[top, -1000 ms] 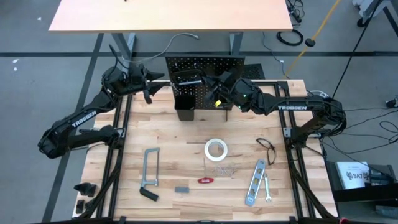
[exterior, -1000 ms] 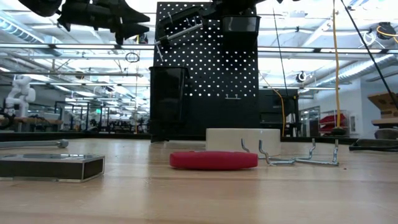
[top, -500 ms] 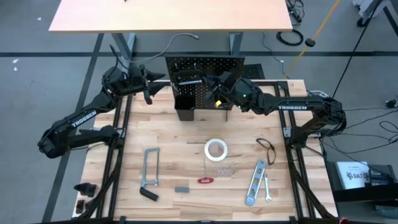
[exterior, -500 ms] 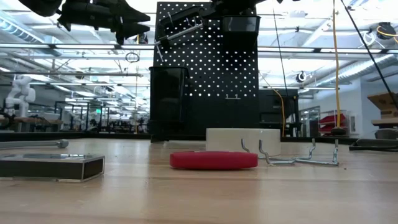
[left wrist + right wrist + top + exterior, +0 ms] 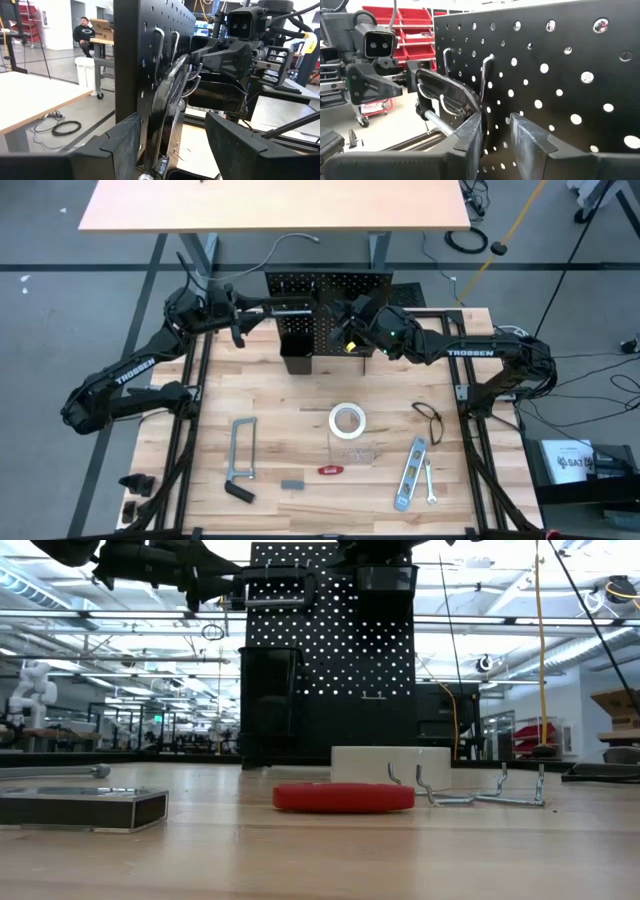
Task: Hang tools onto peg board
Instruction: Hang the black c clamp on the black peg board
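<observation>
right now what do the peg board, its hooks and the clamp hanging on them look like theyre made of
Peg board: likely sheet metal, matte black coat, evenly punched holes. Hooks: bent steel wire, bright and shiny. C-clamp: probably cast metal, glossy dark finish, with a bare threaded silver screw.

The peg board stood upright at the far edge of the table. The left gripper hung just left of it, level with its upper part, and the right gripper was against its front face. A dark C-clamp lay along the board between them. In front of the board lay a white tape roll, a grey hacksaw, black pliers, a silver level and a red-handled tool.
</observation>
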Tool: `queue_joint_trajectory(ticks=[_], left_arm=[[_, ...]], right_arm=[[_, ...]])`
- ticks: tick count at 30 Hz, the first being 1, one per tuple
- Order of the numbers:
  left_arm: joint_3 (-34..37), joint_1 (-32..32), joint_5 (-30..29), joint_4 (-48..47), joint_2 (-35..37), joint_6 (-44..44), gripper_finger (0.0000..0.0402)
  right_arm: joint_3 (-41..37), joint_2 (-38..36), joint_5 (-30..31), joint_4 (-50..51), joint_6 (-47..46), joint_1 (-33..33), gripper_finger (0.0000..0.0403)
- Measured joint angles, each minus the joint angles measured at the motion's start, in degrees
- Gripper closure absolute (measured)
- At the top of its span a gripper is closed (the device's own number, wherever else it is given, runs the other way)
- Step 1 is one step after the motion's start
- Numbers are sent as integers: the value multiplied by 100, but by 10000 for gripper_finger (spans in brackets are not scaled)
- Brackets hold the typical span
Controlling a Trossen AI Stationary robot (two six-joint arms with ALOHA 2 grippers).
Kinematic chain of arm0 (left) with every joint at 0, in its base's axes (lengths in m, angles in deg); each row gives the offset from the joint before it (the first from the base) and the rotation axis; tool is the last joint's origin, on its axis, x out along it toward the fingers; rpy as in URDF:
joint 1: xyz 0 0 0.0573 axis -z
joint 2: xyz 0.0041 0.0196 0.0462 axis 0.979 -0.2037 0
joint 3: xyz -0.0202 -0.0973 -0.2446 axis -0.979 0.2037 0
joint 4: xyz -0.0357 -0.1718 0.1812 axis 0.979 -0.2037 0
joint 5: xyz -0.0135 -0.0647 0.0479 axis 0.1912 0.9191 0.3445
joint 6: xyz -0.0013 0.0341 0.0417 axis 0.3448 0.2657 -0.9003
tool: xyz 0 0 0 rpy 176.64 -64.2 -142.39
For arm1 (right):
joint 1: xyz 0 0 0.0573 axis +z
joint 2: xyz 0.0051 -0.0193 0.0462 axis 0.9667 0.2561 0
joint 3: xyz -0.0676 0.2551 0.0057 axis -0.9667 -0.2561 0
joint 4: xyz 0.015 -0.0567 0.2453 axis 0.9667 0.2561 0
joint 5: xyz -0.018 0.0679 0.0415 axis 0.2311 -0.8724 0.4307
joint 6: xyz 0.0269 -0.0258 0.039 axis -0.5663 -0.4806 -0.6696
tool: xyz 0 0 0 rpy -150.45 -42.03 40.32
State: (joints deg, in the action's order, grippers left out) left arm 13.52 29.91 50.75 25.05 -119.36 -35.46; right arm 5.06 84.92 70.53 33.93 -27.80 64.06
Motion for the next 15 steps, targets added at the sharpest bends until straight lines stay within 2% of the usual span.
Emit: queue_joint_trajectory(ticks=[11, 15], left_arm=[[0, 0, 0, 0, 5, -2, 178], [9, -88, -14, -20, 314, -45, 178]], right_arm=[[0, -51, -20, -141, 547, 298, 302], [0, -171, -19, -177, 755, 500, 303]])
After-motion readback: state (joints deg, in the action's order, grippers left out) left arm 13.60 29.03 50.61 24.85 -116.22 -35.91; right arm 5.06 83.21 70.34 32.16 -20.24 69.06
